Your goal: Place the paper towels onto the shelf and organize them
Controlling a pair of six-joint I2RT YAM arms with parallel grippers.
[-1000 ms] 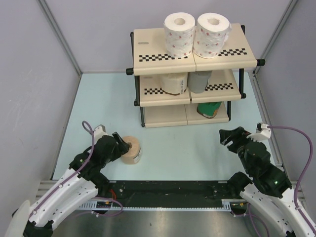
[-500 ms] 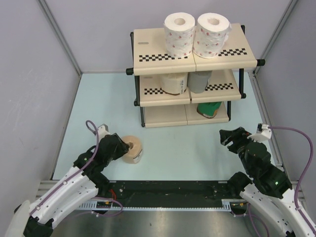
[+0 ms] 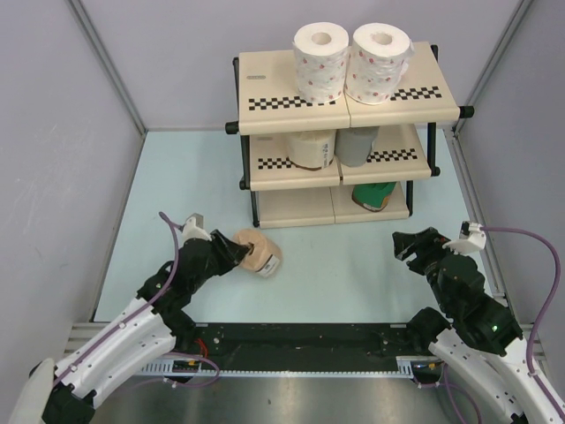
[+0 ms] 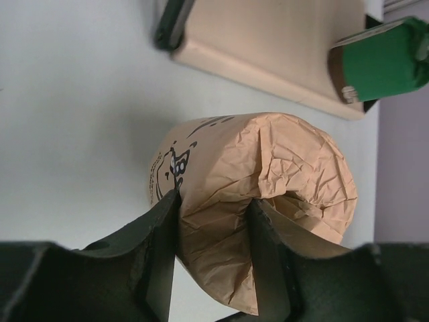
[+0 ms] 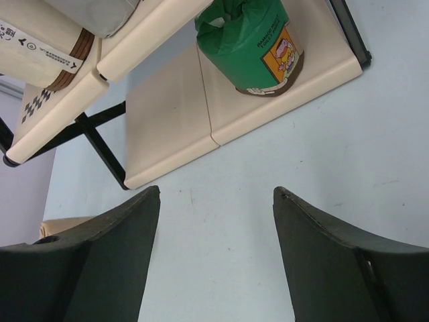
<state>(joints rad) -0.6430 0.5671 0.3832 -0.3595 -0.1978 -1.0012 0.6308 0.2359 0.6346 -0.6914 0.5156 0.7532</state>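
**Left.** Left gripper [image 3: 240, 253]: clamped on the tan-brown roll [image 3: 262, 255]. One finger apparently inside the centre hole, the other against the outer wrap, paper creased at the pinch. Roll tipped on its side, seemingly lifted off the table [image 3: 177, 177], near the front left corner of the shelf [image 3: 291, 210].

- Handling advice: no harder squeeze, the wrap being soft. Carry low past the black corner post. Aim for the bottom tier's left panel, beside the green roll [image 3: 374, 195]. Turn upright before setting down. Release only once resting on the panel.
- Position relative to the pincer: roll wall pinched between the fingers, bulk projecting beyond the tips toward the shelf, not yet over any tier.

**Centre.** Shelf, three tiers.

- Top: two white red-dotted rolls [image 3: 320, 60], touching side by side.
- Middle: cream roll [image 3: 311, 148] and grey roll [image 3: 357, 146], just beside each other.
- Bottom: green roll on the right panel, nothing on the left one.

**Right.** Right gripper [image 3: 408, 246]: jaws apart, nothing between them. Poised above the table before the shelf's right end, well apart from the tan-brown roll.
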